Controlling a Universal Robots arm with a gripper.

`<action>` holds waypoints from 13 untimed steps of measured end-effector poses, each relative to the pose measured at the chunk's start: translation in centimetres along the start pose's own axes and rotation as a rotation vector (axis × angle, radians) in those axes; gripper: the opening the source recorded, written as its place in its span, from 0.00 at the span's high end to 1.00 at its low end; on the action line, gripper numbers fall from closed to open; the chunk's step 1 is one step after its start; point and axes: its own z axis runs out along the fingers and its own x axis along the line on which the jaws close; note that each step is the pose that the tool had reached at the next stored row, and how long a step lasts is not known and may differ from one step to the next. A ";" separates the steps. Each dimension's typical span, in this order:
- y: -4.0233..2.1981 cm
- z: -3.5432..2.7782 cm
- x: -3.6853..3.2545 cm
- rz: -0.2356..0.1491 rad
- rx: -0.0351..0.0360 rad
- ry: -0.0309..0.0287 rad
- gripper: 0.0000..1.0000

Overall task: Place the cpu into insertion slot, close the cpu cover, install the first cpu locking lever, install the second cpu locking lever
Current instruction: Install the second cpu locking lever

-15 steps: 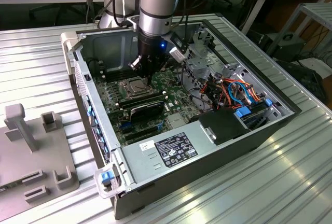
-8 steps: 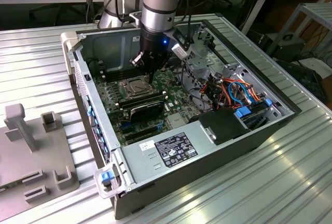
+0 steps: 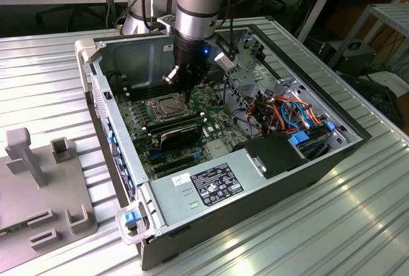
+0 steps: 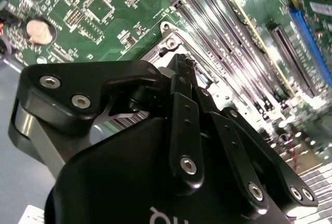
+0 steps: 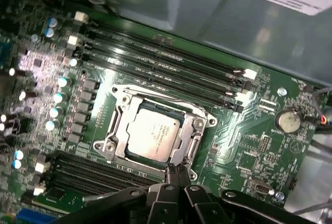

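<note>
The cpu (image 5: 153, 136) lies flat in the insertion slot (image 5: 109, 143) of the green motherboard, its silver-grey top showing. The cpu cover (image 5: 196, 130) is down over it, framing the chip. A thin metal lever (image 5: 161, 99) runs along the socket side nearest the memory slots. My gripper (image 5: 174, 171) is shut, with its black fingertips pressed together at the socket's edge and nothing visible between them. In the second wrist view the gripper (image 4: 182, 64) points down at the socket's rim (image 4: 167, 42). In the exterior view the gripper (image 3: 183, 97) hangs just beside the cpu (image 3: 164, 105).
Long black memory slots (image 5: 171, 66) flank the socket. A black card (image 3: 181, 134), a labelled power supply (image 3: 214, 183) and coloured cables (image 3: 291, 113) fill the open case. A coin battery (image 5: 288, 121) sits on the board. A grey fixture (image 3: 45, 186) stands at the exterior view's left.
</note>
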 end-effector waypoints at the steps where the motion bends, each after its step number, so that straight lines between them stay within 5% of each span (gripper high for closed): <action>1: 0.00 0.01 0.00 -0.018 0.0001 -0.0012 0.89; 7: 0.00 0.09 -0.01 -0.163 0.0014 -0.0106 0.89; 13: 0.00 0.09 -0.02 -0.173 0.0013 -0.0108 0.89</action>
